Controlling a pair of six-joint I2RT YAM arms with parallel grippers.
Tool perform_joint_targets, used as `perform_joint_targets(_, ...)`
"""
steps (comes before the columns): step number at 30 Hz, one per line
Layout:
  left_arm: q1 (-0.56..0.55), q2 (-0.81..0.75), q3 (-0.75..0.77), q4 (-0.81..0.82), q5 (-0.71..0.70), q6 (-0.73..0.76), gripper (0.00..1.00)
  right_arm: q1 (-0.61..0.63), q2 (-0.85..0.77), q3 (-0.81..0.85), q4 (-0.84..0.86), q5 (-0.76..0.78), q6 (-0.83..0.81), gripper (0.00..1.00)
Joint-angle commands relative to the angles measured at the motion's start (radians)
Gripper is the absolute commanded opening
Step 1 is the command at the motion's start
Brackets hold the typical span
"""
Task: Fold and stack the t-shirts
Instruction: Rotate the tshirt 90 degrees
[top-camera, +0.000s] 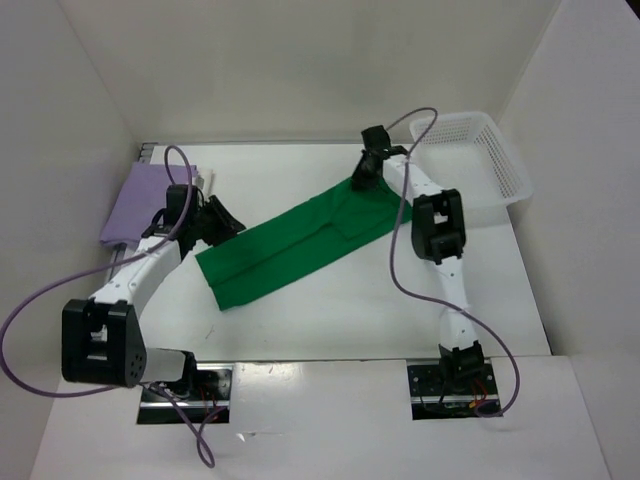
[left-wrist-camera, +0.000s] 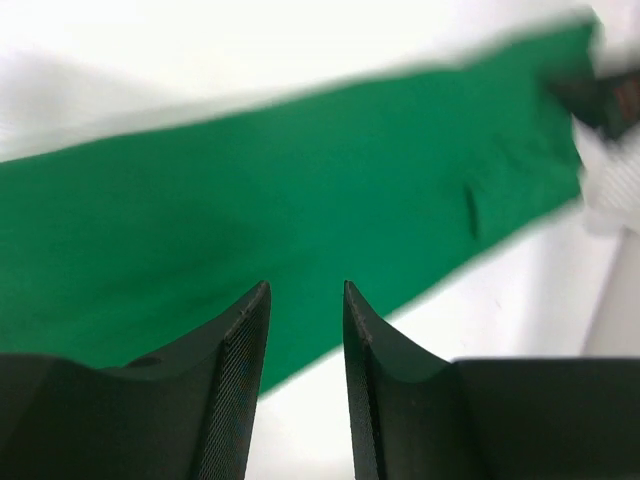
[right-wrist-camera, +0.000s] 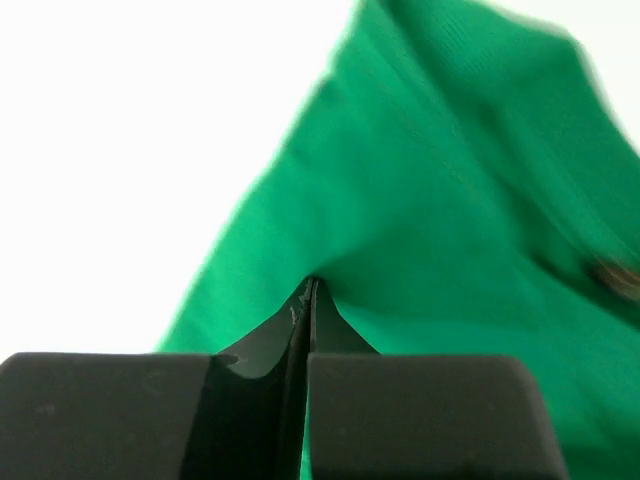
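A bright green t-shirt (top-camera: 300, 245), folded into a long strip, lies slantwise across the table's middle. My left gripper (top-camera: 228, 222) hovers by its near-left end, open, with nothing between the fingers; in the left wrist view the green t-shirt (left-wrist-camera: 300, 180) stretches beyond the left gripper (left-wrist-camera: 305, 290). My right gripper (top-camera: 362, 178) sits at the strip's far-right end, shut on the cloth. In the right wrist view the right gripper (right-wrist-camera: 310, 285) pinches a fold of the green t-shirt (right-wrist-camera: 450, 220). A folded lavender t-shirt (top-camera: 145, 200) lies at the back left.
A white lattice basket (top-camera: 480, 155) stands at the back right corner, beside the right arm. White walls close in the table on three sides. The left arm's purple cable loops out over the near-left side.
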Motion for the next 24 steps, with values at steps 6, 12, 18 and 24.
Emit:
perform_joint_targets(6, -0.093, -0.159, -0.062, -0.084, 0.088, -0.064, 0.43, 0.074, 0.271, 0.779, -0.044, -0.302, 0.040, 0.02)
perform_joint_targets(12, -0.103, -0.194, -0.111, -0.084, 0.099, -0.052, 0.18, 0.135, -0.168, 0.446, -0.090, -0.214, -0.146, 0.26)
perform_joint_targets(18, -0.103, -0.167, -0.053, -0.072, 0.087, 0.013, 0.15, 0.158, -0.680, -0.443, 0.208, -0.173, -0.083, 0.01)
perform_joint_targets(24, -0.103, -0.127, -0.073, -0.024, 0.127, 0.013, 0.15, -0.038, -0.681, -0.725, 0.203, -0.084, -0.086, 0.00)
